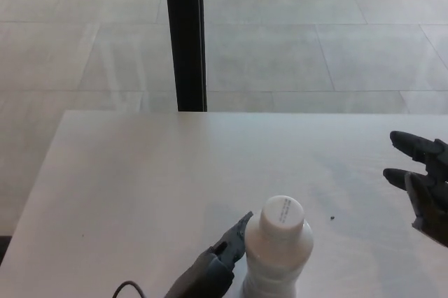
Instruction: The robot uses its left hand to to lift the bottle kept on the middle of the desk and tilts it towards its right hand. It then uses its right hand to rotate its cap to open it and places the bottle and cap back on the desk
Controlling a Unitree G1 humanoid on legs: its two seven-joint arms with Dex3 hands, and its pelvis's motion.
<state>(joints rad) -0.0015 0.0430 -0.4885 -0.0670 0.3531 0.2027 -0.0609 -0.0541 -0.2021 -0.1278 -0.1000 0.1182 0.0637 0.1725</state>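
We see the bottle [278, 256] standing upright near the front edge of the desk [140, 179], its white cap [283, 215] on and its base cut off by the frame. Our left hand [217, 263] reaches in from the bottom, one finger [236, 237] angled up and forward with its tip just beside the bottle's shoulder, perhaps touching it; the other fingers lie out of view, so we cannot tell whether the hand grips. Our right hand [423, 182] hovers at the right edge, well apart from the bottle, fingers spread wide and holding nothing.
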